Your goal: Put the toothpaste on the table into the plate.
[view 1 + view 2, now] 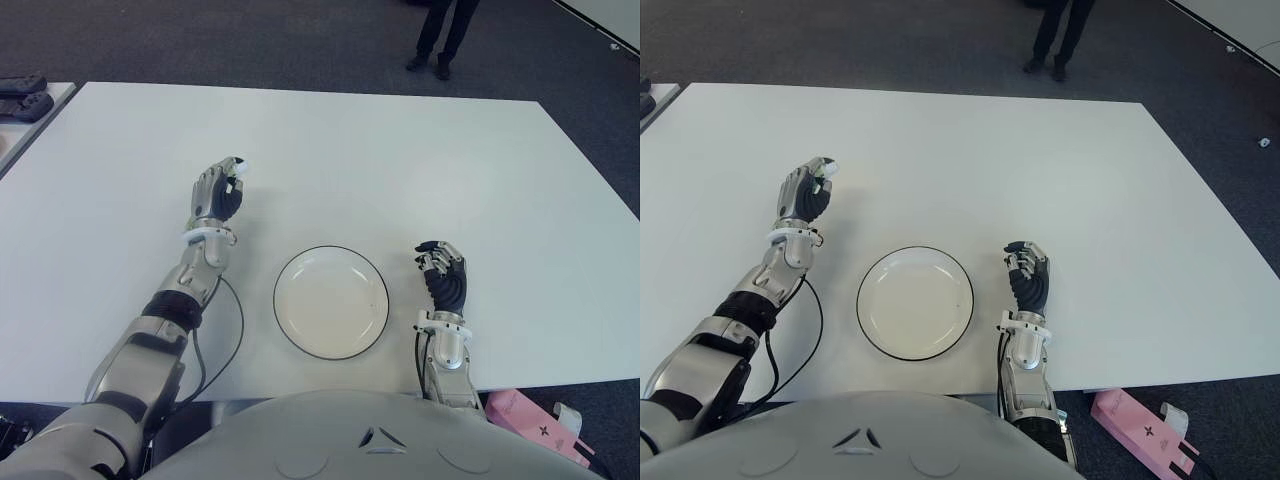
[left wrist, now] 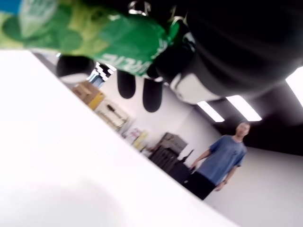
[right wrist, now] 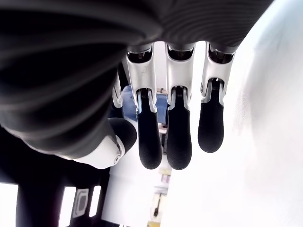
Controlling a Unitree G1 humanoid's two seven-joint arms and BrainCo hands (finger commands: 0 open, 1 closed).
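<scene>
While left hand (image 1: 220, 190) grips green toothpaste (image 2: 90, 35) left of plate (image 1: 331, 302), right hand (image 1: 443, 277) hangs relaxed, empty, right of plate; left wrist view shows person (image 2: 218, 161) beyond table (image 1: 420, 160).

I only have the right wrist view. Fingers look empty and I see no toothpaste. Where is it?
Observer: In the left hand, up and left of the plate. Its wrist view shows a green toothpaste tube gripped in the fingers.
Operator: Is the plate free?
Observer: Yes, nothing lies in it; it sits between the two hands near the table's front edge.
Operator: Where's my right hand relative to it?
Observer: The right hand shows just right of the plate, apart from its rim, fingers loosely curled and holding nothing.
Operator: Anyone nearby?
Observer: A person stands beyond the table's far edge.
</scene>
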